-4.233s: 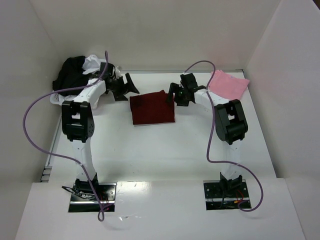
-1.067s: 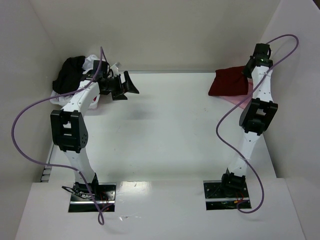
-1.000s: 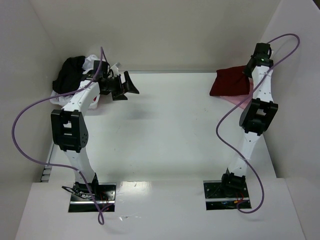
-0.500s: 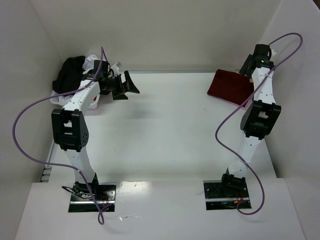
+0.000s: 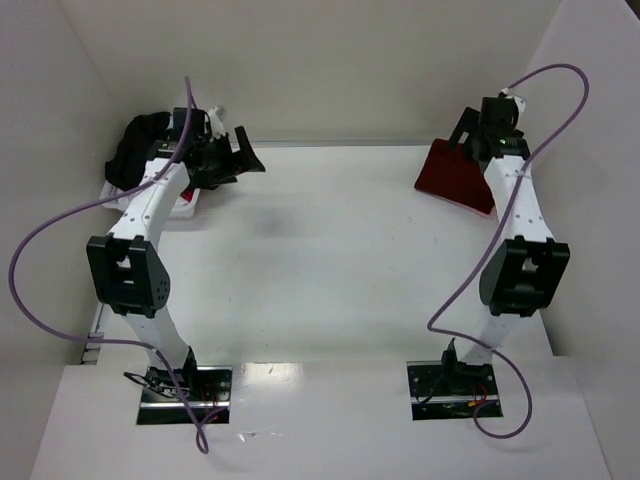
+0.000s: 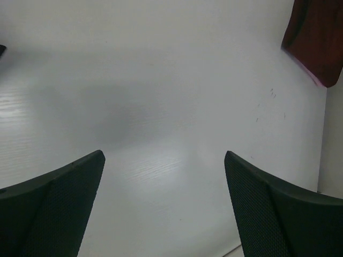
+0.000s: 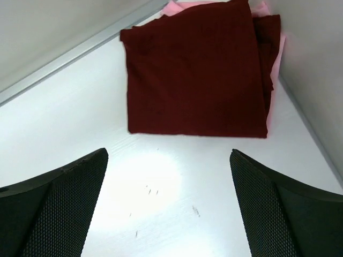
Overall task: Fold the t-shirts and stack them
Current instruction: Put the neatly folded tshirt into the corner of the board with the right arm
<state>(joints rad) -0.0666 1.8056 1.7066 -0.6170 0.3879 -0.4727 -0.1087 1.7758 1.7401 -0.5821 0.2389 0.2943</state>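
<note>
Nearest us, the flat white counter (image 5: 330, 300) w/ both arm bases. Further out, left tool (image 6: 163, 155) hangs w/ jaws spread, nothing in it. Right tool (image 7: 169, 152) is likewise released, gripping nothing, just short of the folded dark maroon cloth tee (image 7: 195, 80). That tee lies flat atop the light pink folded tee (image 7: 182, 5) in the far right corner, so we judge this stacking step done. Next, we reckon: pull one shirt from the crumpled black-and-white cloth heap (image 5: 145, 145) far left — left tool is nearest — w/o dragging the rest.
</note>
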